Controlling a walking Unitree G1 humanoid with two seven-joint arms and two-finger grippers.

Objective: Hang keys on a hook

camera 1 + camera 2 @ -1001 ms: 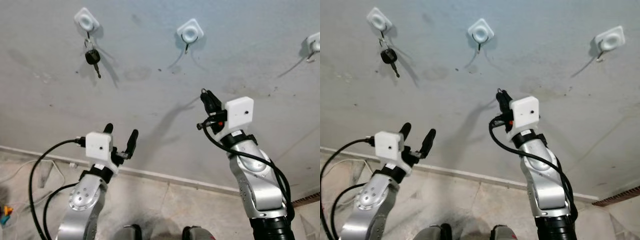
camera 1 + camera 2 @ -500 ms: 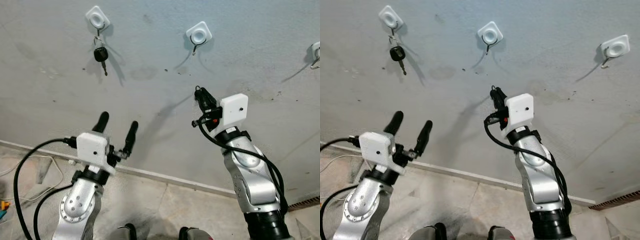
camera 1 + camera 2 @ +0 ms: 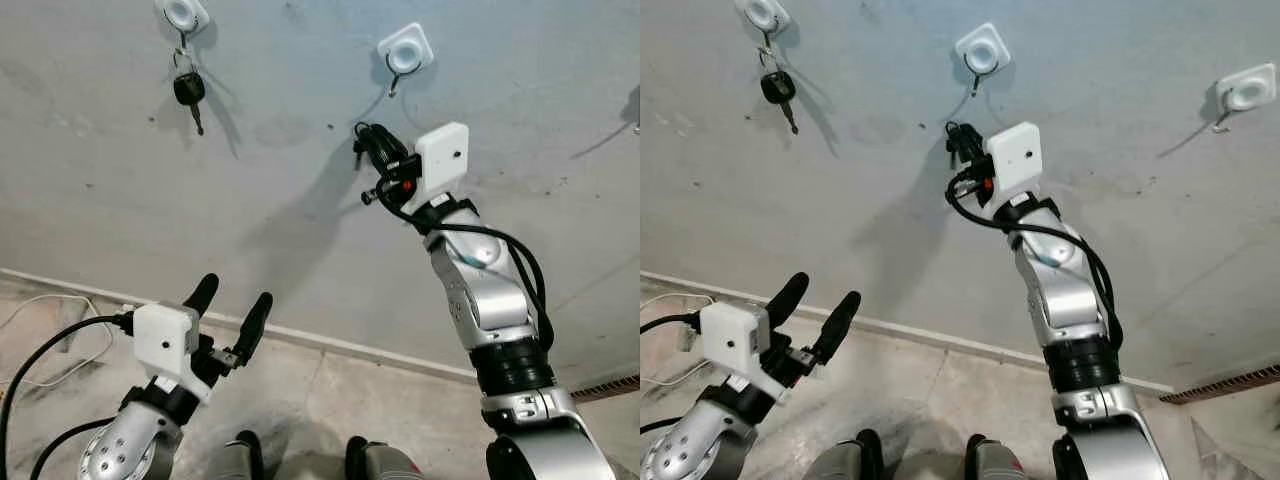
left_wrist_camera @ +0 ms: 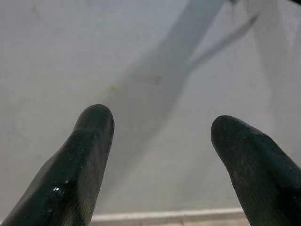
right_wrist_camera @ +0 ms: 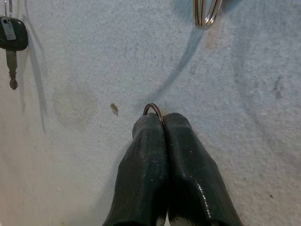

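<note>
My right gripper [image 3: 362,133] is raised against the grey wall, just below and left of the middle white hook [image 3: 405,55]. Its fingers are shut on a small metal key ring [image 5: 153,110], which sticks out at the fingertips [image 5: 164,123]. The hook's metal loop [image 5: 205,14] hangs a little beyond the ring, apart from it. A black key [image 3: 188,90] hangs from the left hook [image 3: 182,14]. Low on the left, my left gripper [image 3: 236,291] is open and holds nothing, pointing at the bare wall.
A third white hook [image 3: 1247,88] sits on the wall to the right with nothing on it. A pale baseboard [image 3: 330,342] runs along the foot of the wall. A white cable [image 3: 40,305] lies on the floor at the left.
My right arm has risen and swung left, bringing the ring up near the middle hook. The left arm has moved at about the same height. The view has shifted slightly.
</note>
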